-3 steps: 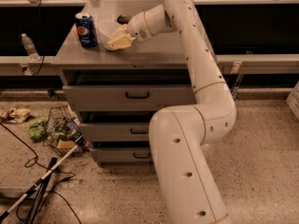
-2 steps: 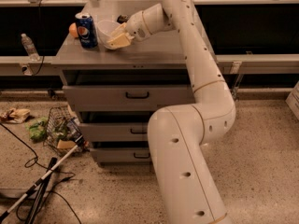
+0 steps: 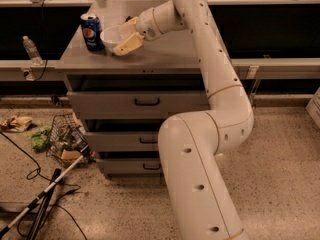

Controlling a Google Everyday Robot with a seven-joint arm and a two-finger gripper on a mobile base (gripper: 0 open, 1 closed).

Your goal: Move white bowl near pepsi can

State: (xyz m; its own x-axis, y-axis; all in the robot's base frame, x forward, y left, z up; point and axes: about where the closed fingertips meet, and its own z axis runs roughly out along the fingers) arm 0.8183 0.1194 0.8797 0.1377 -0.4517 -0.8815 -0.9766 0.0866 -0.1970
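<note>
Camera view: hand opening at white bowl, rim partly hidden; pepsi can just beside.

arm: fat lower link climbs from 6 o'clock, elbow folds around 4 | upper link runs up to 12, then hooks left | wrist aims at 9 | gripper: sitting at roughly 11, tilted down a bit
</note>
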